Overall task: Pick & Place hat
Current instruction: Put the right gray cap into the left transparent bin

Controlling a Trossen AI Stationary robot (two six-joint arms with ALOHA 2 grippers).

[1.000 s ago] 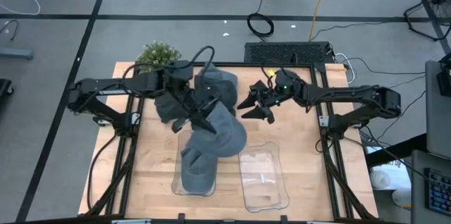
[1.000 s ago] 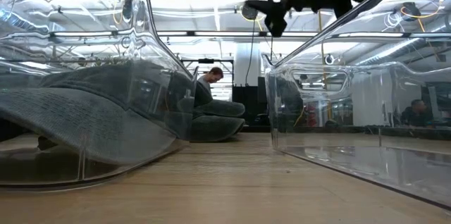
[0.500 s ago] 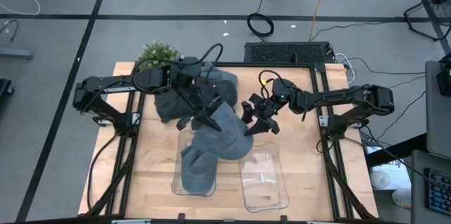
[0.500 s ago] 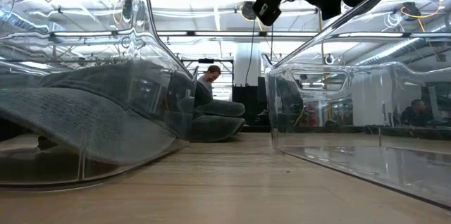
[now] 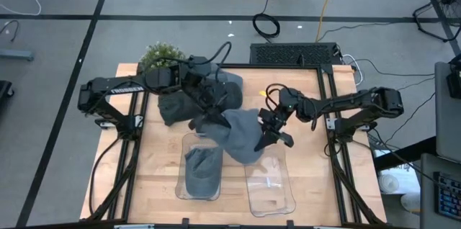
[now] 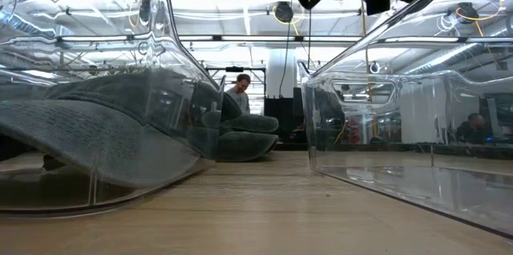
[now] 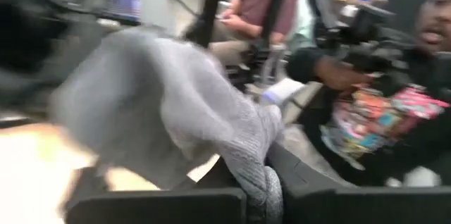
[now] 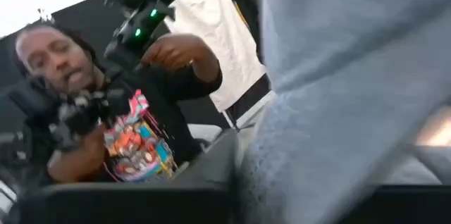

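Observation:
A grey hat (image 5: 241, 137) hangs above the table between my two grippers, over the gap between two clear bins. My left gripper (image 5: 211, 119) is shut on its left side; the hat also shows in the left wrist view (image 7: 162, 104). My right gripper (image 5: 272, 137) is shut on its right side, and the right wrist view shows the cloth (image 8: 338, 90) too. Another grey hat (image 5: 202, 171) lies in the left clear bin (image 5: 181, 186) and shows through that bin's wall in the low view (image 6: 96, 139). The right clear bin (image 5: 272, 186) holds no hat. My left gripper pinches a bunched fold of the hat's cloth (image 7: 259, 176) between its two fingers, coming from the table's left and slanting down. The hat is lifted clear and sags toward the right gripper. My right gripper pinches the hat's right edge (image 8: 278, 175) between its two fingers, coming from the table's right. The cloth spreads out past the fingers; how many layers it has, I cannot tell.
A heap of more grey hats (image 5: 216, 88) lies at the far middle of the table. A small green plant (image 5: 161, 56) stands at the far left corner. A person in a dark printed shirt (image 8: 134, 139) sits beyond the table.
My left gripper has moved only a little and still holds the hat. My right gripper has gone toward the near edge and the hat and has taken hold of its right side.

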